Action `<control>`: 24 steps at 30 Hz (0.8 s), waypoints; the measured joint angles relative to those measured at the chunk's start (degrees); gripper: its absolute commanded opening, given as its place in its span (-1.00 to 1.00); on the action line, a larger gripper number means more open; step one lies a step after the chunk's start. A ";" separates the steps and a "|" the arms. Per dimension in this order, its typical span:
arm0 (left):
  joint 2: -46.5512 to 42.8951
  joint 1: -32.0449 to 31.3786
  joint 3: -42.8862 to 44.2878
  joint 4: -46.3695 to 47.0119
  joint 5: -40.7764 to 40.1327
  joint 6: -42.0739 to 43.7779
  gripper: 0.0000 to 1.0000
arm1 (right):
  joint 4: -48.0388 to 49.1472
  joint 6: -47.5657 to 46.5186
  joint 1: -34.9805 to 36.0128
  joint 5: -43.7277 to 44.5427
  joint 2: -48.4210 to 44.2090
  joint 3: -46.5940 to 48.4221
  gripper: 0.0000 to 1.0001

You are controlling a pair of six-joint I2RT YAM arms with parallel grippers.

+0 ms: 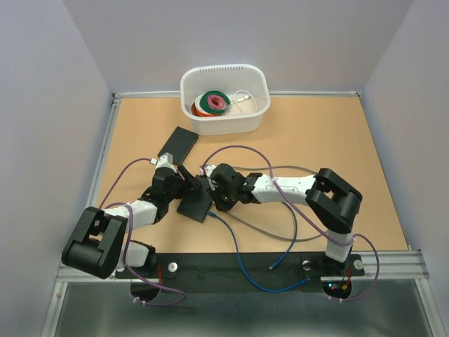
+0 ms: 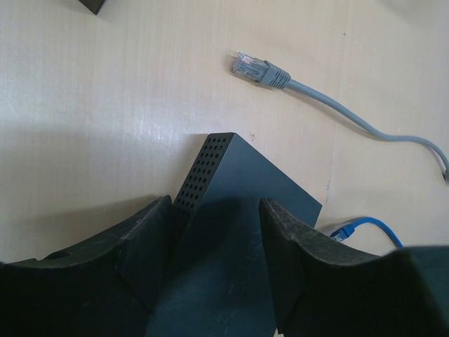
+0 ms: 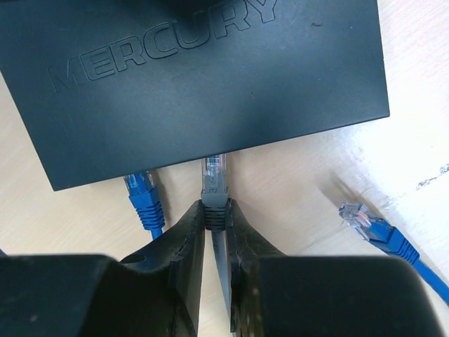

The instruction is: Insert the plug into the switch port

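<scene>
The black Mercury switch point(image 3: 196, 77) lies on the wooden table, in the top view point(image 1: 195, 205) between both grippers. My right gripper point(image 3: 216, 207) is shut on a grey plug point(image 3: 214, 175), whose clear tip is at the switch's port edge, partly under its rim. A blue plug point(image 3: 140, 193) sits in the port beside it. My left gripper point(image 2: 217, 210) is open, its jaws wide apart over a corner of the switch point(image 2: 238, 210); the left finger point(image 2: 151, 239) is against the perforated side. In the top view the left gripper point(image 1: 188, 184) and right gripper point(image 1: 210, 191) meet over the switch.
A loose blue plug point(image 3: 365, 221) lies right of my right gripper. Another grey plug point(image 2: 256, 69) with its cable lies beyond the switch. A white basket point(image 1: 224, 119) with tape rolls stands at the back. A flat black box point(image 1: 181, 144) lies behind the left gripper.
</scene>
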 measured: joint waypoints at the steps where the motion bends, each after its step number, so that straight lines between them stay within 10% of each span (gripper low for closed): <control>1: 0.07 -0.13 0.00 0.07 -0.17 -0.02 0.25 | -0.48 0.00 0.24 0.33 0.20 0.39 -0.99; 24: 3.54 -2.95 -0.72 6.10 -4.76 -1.09 0.19 | -7.04 -1.20 2.01 8.50 1.92 5.38 -0.99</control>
